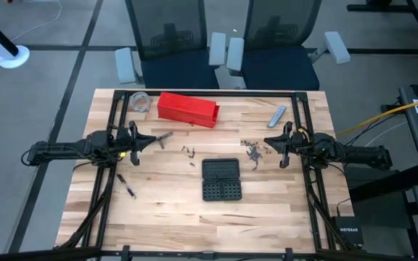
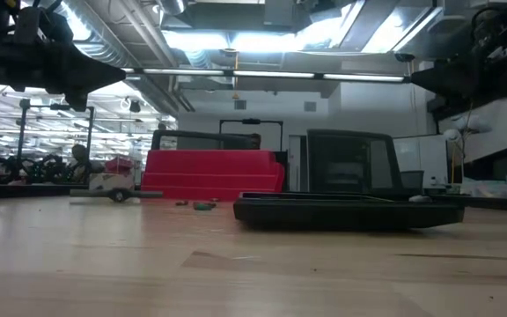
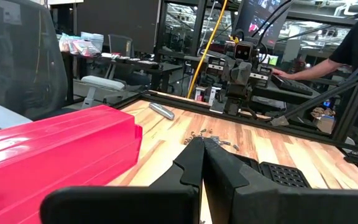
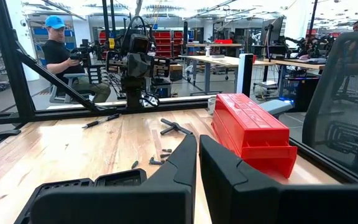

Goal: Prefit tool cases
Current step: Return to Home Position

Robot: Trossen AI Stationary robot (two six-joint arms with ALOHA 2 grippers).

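The case (image 1: 220,179) lies open and flat at the middle of the surface (image 1: 267,210), its sockets seemingly emptied, with loose bits (image 1: 252,150) scattered beside it. The left tool (image 1: 153,138) and right tool (image 1: 267,142) hang closed and empty at either side, so little seems left.

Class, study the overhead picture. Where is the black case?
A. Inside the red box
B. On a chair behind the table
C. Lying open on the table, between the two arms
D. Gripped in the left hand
C: the case lies open with both gridded halves flat on the table, well apart from the red box.
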